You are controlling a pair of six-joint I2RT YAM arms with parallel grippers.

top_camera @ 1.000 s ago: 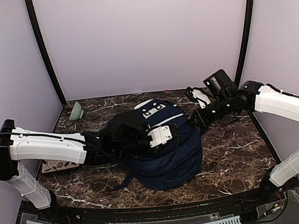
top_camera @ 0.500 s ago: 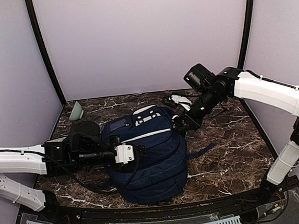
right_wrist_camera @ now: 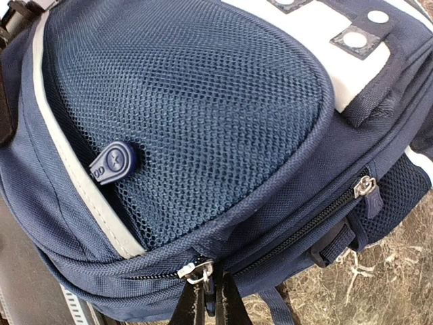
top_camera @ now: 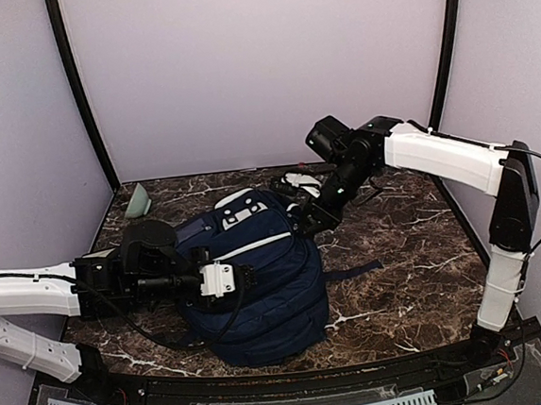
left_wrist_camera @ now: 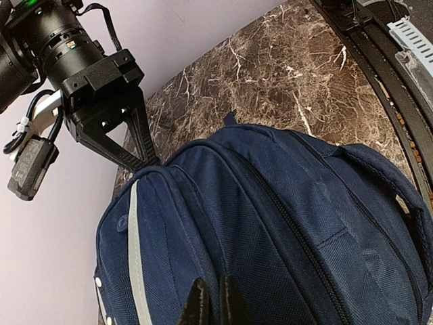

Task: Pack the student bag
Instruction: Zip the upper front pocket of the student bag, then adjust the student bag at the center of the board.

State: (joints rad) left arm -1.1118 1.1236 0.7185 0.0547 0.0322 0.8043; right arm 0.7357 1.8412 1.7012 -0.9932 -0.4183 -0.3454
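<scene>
- From above, the student bag point(top_camera: 269, 288) lies front side up in the middle of the marble bench point(top_camera: 409, 266). Its handle end points toward the far wall, and one strap point(top_camera: 353, 273) trails off to the right.
- The left end effector point(top_camera: 247, 277) reaches in from the left onto the bag's front. The right end effector point(top_camera: 303, 226) comes down at the bag's far right shoulder.
- The left wrist view shows its own fingers clenched, tips together and pressed into the navy fabric beside a zip line (whether a fold is pinched, I cannot tell). It also shows the other arm's dark fingers meeting the bag's far rim.
- The right wrist view shows the mesh pocket point(right_wrist_camera: 189, 115), a rubber logo tab point(right_wrist_camera: 111, 162) and the white patches point(right_wrist_camera: 352, 37). There the fingers are closed tight on the zip pull point(right_wrist_camera: 197, 273) at the lower seam.
- A small pale green object point(top_camera: 139, 201) sits in the far left corner, well apart from the bag (seen only overhead).
</scene>
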